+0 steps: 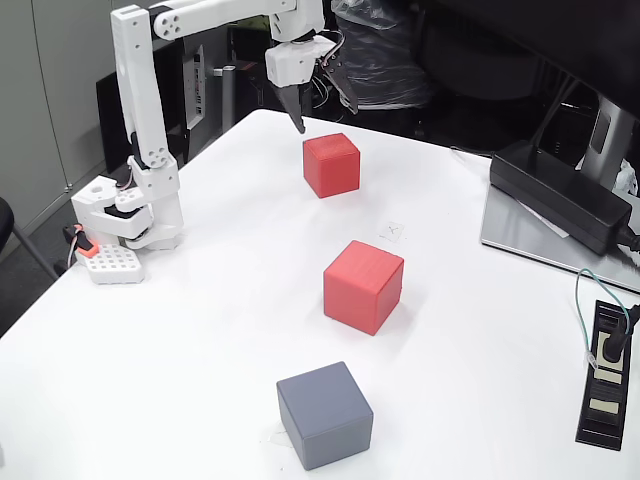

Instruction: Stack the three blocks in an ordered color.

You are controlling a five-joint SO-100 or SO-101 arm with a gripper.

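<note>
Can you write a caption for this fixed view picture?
The tool hangs above the far red block; another red block and grey block wait.

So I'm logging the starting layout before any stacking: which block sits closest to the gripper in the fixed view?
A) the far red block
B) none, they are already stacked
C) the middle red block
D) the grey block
A: the gripper hangs just above and left of the far red block, while the middle red block and grey block lie separately, nearer the camera.

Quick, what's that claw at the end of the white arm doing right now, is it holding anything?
Gripper: open and holding nothing, hanging above the white table just behind the far bright red matte cube.
</note>
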